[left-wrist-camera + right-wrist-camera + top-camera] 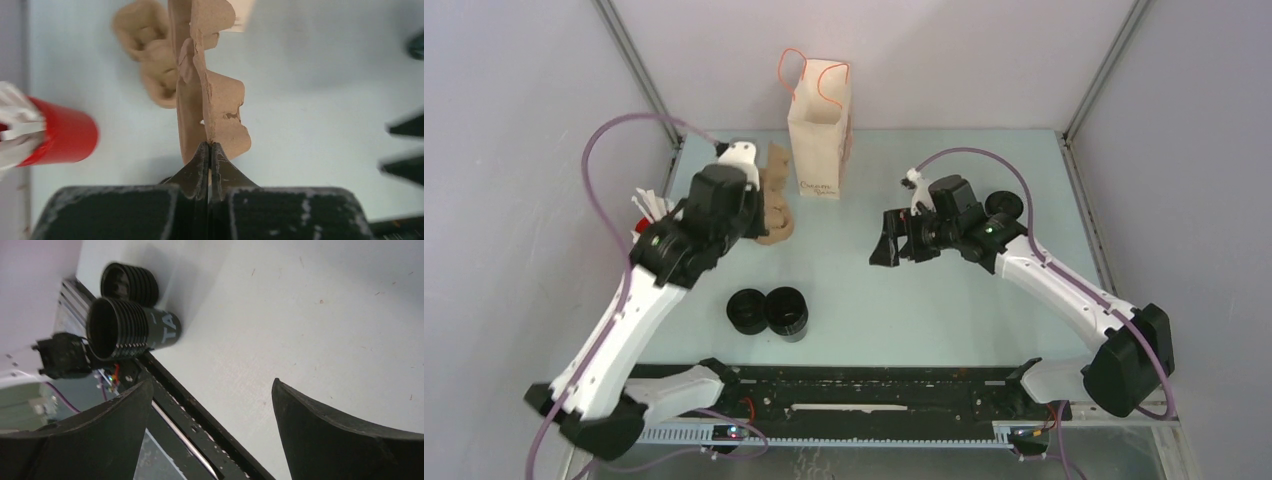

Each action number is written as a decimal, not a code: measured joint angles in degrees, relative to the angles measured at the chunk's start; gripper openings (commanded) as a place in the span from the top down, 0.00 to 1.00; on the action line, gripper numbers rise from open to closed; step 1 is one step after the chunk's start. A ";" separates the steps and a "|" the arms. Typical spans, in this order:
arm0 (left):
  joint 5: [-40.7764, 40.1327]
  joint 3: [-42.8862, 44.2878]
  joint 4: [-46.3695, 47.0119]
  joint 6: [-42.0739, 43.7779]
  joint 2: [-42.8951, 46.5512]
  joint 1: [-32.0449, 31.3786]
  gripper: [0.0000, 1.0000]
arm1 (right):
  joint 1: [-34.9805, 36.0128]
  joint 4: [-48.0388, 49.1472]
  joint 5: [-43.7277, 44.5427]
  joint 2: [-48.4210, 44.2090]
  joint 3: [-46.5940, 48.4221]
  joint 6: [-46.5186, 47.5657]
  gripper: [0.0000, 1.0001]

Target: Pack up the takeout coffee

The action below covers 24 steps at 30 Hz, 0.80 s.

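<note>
My left claw [209, 146] is pinched together on the thin rim of the brown pulp cup carrier [210, 100], near the desk's [924, 300] far left corner. I grip the rim because it is the only part thin enough for my fingers, and that leaves the carrier hanging on edge with its pockets facing sideways. It probably needs laying flat before any cup can sit in it.

The red cup [65, 132] with white sticks [649, 205] stands just beside my left wrist, by the left edge. It is not part of the job, so I give it room.

The takeout coffee is two stacks of open black cups [747, 310] [786, 312], touching or nearly so, near the front edge and left of centre. Nothing holds them. A dark round thing [1002, 207] behind my right arm could be a third stack, but it is too hidden to call.

My right claw [886, 245] is spread wide and holds nothing. It hangs over the middle of the desk and faces the cup stacks, well apart from them. Its wrist view shows both stacks off to the upper left, not between the fingers [330, 430], so it is not lined up on them.

The paper bag [816, 140] stands upright at the far edge, mouth up, handles free, just beside the carrier.

The carrier is in hand but no cup is loaded or bagged. I judge packing as barely begun.
</note>
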<state>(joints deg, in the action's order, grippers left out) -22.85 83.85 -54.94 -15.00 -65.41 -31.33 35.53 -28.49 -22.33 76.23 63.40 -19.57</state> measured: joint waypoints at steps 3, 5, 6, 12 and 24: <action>6.36 -7.21 5.49 -0.63 8.33 -2.56 1.00 | -1.79 0.22 -0.46 0.02 1.95 -4.39 0.06; 8.79 -11.04 8.96 -1.38 11.58 -5.07 1.00 | -2.10 0.57 0.44 0.02 4.00 -7.80 0.07; 9.66 -12.83 10.93 -1.70 12.59 -6.64 1.00 | -1.99 0.70 1.18 0.02 5.27 -9.33 0.07; 12.76 -18.23 17.79 -3.17 11.15 -12.31 1.00 | -0.79 2.32 5.88 0.02 11.93 -15.08 0.06; 1.86 -18.27 10.80 -2.60 22.56 -12.63 1.00 | -4.39 1.44 16.85 20.02 35.60 -14.49 0.08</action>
<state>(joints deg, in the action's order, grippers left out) -20.99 65.58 -44.14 -17.61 -42.85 -43.97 31.14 -27.05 -5.48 96.25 99.00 -34.06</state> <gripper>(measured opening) 0.015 0.934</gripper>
